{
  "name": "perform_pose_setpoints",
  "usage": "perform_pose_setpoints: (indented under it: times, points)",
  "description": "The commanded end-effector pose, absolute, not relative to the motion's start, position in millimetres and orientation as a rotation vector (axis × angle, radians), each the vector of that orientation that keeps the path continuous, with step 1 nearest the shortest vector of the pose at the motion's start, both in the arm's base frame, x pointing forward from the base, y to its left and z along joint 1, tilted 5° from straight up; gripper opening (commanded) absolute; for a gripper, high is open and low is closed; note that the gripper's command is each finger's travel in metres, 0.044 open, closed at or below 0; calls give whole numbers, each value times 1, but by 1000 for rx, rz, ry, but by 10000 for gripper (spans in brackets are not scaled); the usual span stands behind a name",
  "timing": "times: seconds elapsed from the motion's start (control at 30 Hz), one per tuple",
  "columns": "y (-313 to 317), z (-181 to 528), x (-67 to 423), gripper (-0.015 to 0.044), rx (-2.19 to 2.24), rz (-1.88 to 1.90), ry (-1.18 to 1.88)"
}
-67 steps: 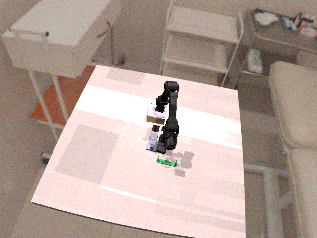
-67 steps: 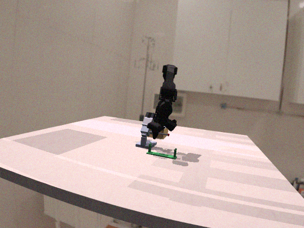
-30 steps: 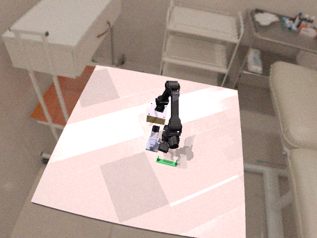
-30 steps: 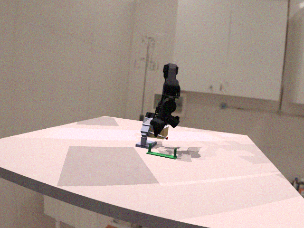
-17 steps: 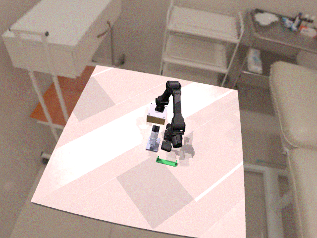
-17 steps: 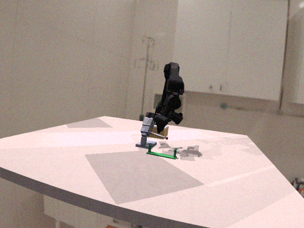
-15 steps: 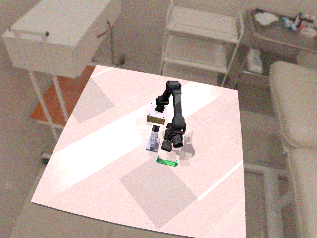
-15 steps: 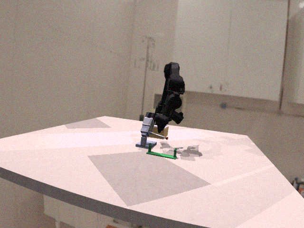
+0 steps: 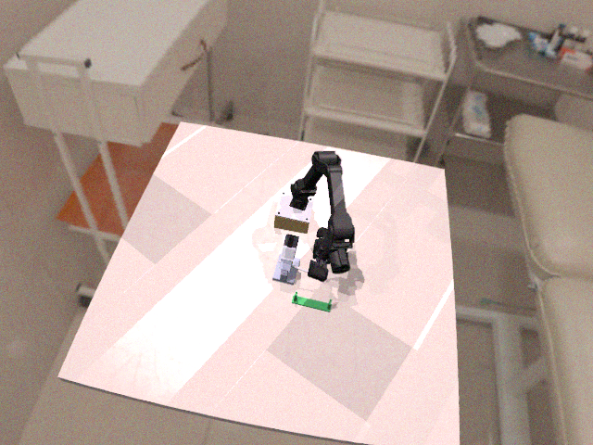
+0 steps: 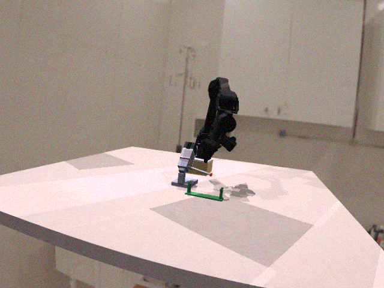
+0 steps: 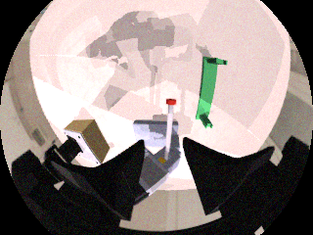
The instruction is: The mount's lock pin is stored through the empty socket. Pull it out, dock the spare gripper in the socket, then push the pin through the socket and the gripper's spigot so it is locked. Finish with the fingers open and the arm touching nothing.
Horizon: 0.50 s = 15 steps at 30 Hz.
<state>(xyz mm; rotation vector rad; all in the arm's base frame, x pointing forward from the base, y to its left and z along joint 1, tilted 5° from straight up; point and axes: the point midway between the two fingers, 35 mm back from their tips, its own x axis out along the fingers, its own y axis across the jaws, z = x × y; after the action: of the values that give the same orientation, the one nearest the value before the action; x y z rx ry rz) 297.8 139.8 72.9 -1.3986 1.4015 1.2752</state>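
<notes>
The black six-joint arm (image 10: pixel 218 123) bends down over the pale pink surface (image 9: pixel 239 354) w/ its hand (image 11: pixel 163 170) half open, approx. midway of its travel, gripping nothing; in the wrist view the two dark fingers stand either side of the slim white lock pin w/ a red head (image 11: pixel 171 124) but apart from it. The pin runs through the grey socket of the small grey mount on a flat base (image 10: pixel 185 173), its red tip sticking out to the side in the exterior view (image 10: pixel 211 174), sloping slightly down. The spare gripper, a light grey-and-white blocky piece (image 9: pixel 288 248), sits in the mount's socket, tilted, in the top view just left of the hand. Behind the mount, clearly apart from it, is a tan box w/ a white top (image 9: pixel 292 218) near the arm's base. In front, just beside the mount but apart from it, a green flat rack w/ two short upright posts (image 10: pixel 204 193) lies on the surface w/ nothing on it. Whether the fingers brush the mount's body cannot be told from these views. Background: white cabinet, shelving, trolley, blurred.
</notes>
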Motion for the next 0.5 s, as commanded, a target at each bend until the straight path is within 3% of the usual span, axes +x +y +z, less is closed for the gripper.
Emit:
perform_pose_setpoints:
  times: [0.0,0.17,0.47]
  points:
    - [145,80,298,200,-1396,1275,1401]
    - [150,88,298,200,-1401,1276,1401]
    - [145,82,298,436,-1404,1276,1401]
